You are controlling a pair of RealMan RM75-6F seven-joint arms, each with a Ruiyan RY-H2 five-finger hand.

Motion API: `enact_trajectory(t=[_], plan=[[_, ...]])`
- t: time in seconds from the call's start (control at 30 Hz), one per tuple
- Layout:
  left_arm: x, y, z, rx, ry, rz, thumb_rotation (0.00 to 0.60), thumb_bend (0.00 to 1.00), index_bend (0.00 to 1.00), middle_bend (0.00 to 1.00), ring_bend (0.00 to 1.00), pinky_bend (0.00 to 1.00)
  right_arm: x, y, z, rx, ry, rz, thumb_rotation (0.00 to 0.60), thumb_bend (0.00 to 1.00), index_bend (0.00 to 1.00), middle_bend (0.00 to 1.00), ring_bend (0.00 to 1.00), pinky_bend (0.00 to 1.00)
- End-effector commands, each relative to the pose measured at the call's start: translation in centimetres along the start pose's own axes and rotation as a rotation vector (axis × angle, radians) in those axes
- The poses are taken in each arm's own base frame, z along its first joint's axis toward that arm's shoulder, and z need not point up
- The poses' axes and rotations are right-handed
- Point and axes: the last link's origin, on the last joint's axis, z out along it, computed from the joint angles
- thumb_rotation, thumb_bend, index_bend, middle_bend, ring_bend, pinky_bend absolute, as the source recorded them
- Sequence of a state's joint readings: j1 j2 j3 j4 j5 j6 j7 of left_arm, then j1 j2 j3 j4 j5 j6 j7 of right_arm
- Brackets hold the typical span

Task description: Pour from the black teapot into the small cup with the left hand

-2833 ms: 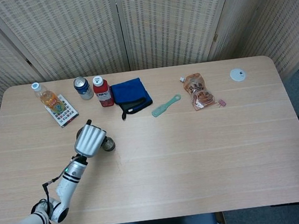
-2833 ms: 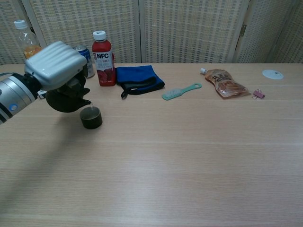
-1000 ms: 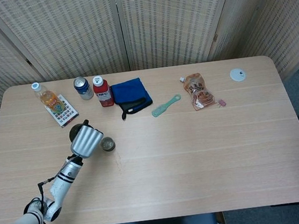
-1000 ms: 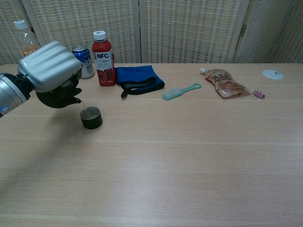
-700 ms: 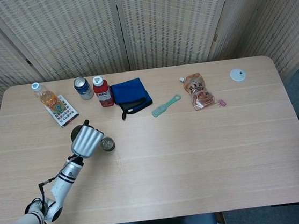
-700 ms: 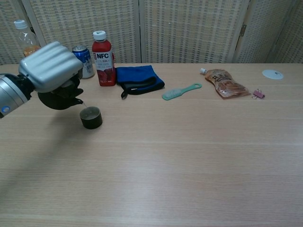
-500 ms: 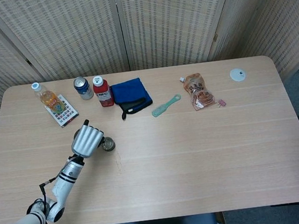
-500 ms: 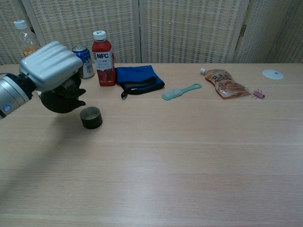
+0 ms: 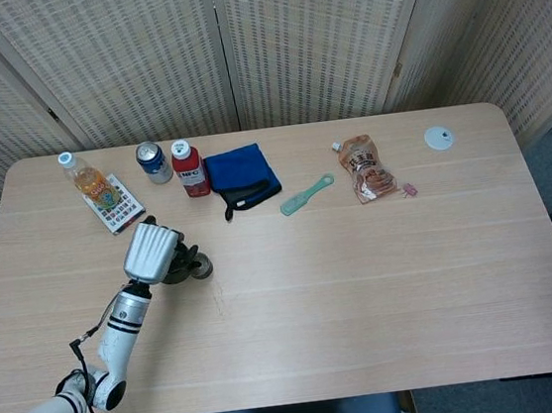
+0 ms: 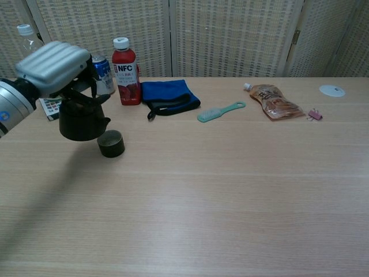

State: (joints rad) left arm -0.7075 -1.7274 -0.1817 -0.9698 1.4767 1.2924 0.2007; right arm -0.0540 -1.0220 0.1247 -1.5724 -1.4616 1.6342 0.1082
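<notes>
— Where was the left hand (image 10: 55, 68)?

— Just left of the small cup (image 10: 110, 143), over the black teapot (image 10: 82, 120), fingers curled down around the pot's handle, knuckles up. The pot hung upright from that hold.

— And the arm behind it?

— The forearm ran from the hand (image 9: 152, 252) down and away from the cup toward the table's near left corner, wrist roughly straight.

— The right hand?

— Neither camera caught it.

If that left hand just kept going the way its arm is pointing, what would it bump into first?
Judging by the head view, the left hand, holding the black teapot, points up the table towards the screens. The first thing in that line is probably the blue soda can, with the red NFC bottle beside it. Depth is uncertain.
</notes>
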Motion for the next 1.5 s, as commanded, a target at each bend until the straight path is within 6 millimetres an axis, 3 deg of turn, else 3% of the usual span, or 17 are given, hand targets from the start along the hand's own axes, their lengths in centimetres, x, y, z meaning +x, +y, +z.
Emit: enact_trajectory(t=[0.03,0.23,0.4,0.67,0.9,1.5], plan=[[0.8,-0.6,-0.2,0.049,0.024,-0.143,0.397,0.33,1.00,1.00,1.00,0.59,0.0,0.0,0.0,0.001,0.000,0.000,0.600,0.20,0.35,0.28,0.24,0.19],[1.2,-1.6,-1.0,0.084,0.028,-0.282,0.350,0.33,1.00,1.00,1.00,0.59,-0.1,-0.1,0.1,0.005,-0.001,0.001,0.600,0.20,0.35,0.28,0.24,0.19],[1.2,-2.7,-1.8,0.117,0.017,-0.317,0.266,0.31,1.00,1.00,1.00,0.59,-0.1,-0.2,0.1,0.006,-0.003,0.001,0.600,0.20,0.35,0.28,0.24,0.18],[0.9,-4.5,-3.3,0.153,-0.006,-0.321,0.107,0.18,1.00,1.00,1.00,0.59,-0.3,-0.3,0.3,0.010,-0.009,-0.001,0.600,0.20,0.35,0.28,0.24,0.18],[0.1,-5.6,-4.5,0.175,-0.054,-0.310,0.003,0.14,1.00,1.00,0.99,0.59,-0.4,-0.5,0.3,0.015,-0.011,-0.002,0.600,0.20,0.35,0.28,0.24,0.18],[-2.4,-6.1,-6.8,0.156,-0.155,-0.190,0.000,0.14,1.00,1.00,0.94,0.55,-0.5,-0.5,0.1,0.012,-0.016,-0.004,0.600,0.20,0.35,0.28,0.24,0.18]])
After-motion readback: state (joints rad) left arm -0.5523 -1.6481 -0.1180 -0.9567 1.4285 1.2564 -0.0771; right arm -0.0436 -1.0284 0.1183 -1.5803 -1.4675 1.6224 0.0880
